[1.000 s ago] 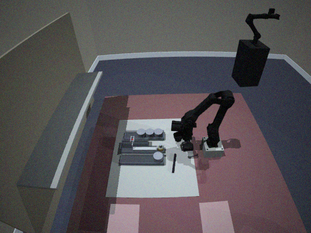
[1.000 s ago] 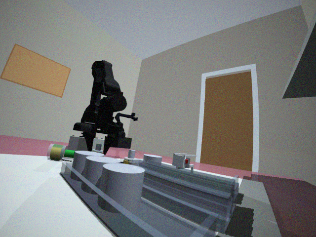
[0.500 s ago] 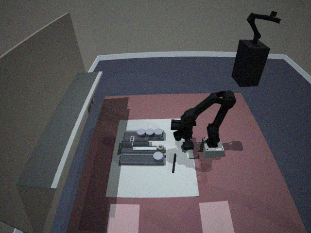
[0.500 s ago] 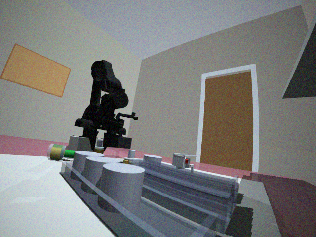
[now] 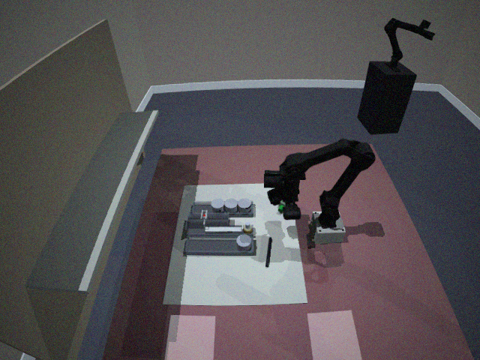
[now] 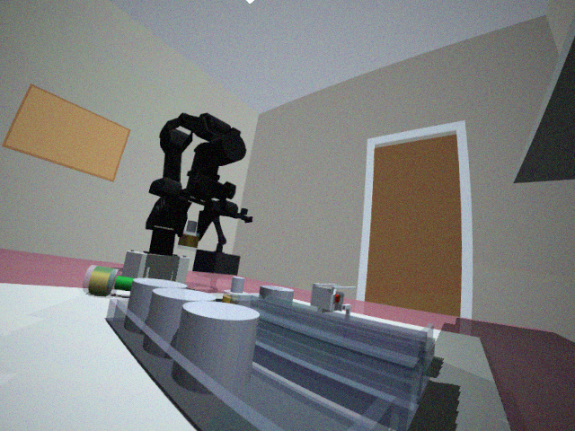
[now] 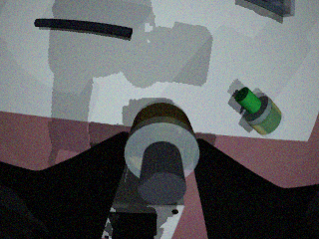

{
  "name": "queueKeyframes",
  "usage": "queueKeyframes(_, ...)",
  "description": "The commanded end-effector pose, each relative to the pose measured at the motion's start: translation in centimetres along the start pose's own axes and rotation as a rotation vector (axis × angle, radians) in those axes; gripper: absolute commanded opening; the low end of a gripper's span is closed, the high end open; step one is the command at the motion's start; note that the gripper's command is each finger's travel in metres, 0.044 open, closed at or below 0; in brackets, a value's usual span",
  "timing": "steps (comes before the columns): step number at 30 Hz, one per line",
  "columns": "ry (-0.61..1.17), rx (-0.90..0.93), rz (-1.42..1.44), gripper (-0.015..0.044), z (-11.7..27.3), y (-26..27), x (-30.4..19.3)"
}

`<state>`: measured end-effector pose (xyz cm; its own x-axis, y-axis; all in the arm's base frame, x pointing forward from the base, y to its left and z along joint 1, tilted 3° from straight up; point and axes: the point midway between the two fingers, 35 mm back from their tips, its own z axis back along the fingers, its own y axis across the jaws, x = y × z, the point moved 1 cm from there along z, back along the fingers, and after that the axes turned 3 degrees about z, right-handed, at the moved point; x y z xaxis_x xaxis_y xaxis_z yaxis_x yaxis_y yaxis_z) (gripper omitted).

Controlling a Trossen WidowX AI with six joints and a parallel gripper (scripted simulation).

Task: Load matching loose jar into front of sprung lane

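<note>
My gripper (image 5: 289,212) (image 6: 190,230) (image 7: 161,142) is shut on a small jar (image 6: 189,235) (image 7: 159,142) with a grey cap and an olive-yellow band, and holds it upright in the air above the near edge of the white mat (image 5: 240,283). A matching jar (image 5: 247,227) (image 6: 237,284) stands at the front end of a narrow lane in the grey rack (image 5: 217,247). A green-capped jar (image 5: 280,208) (image 6: 100,280) (image 7: 258,110) lies on its side on the mat, to the right in the wrist view.
Three grey cylinders (image 5: 230,204) (image 6: 185,320) fill the rack's far lane; one wide grey cylinder (image 5: 244,241) stands in the near lane. A block with a red mark (image 5: 203,213) (image 6: 329,296) sits in another lane. A black bar (image 5: 268,251) (image 7: 83,28) lies before the rack. The arm's base (image 5: 329,231) is to the right.
</note>
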<state>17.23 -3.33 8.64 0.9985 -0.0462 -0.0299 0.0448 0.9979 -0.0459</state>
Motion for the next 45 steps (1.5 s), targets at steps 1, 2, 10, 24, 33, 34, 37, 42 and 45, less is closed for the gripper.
queueKeyframes(1,-0.003,0.001,-0.004,0.0,0.8,0.1,-0.1)
queueKeyframes(2,-0.003,0.001,-0.004,0.0,0.8,0.1,-0.1)
queueKeyframes(10,-0.005,0.001,-0.009,0.0,0.3,0.0,2.8)
queueKeyframes(24,-0.008,0.001,-0.017,0.0,-1.8,-0.1,8.4)
queueKeyframes(33,-0.01,0.001,-0.022,0.0,-3.9,0.0,11.7)
queueKeyframes(34,-0.011,0.001,-0.023,0.0,-4.1,0.0,12.0)
queueKeyframes(37,-0.011,0.001,-0.023,0.0,-4.3,0.0,12.3)
queueKeyframes(42,-0.011,0.001,-0.023,0.0,-5.5,0.0,12.3)
queueKeyframes(45,-0.011,0.001,-0.023,0.0,-6.7,0.0,12.3)
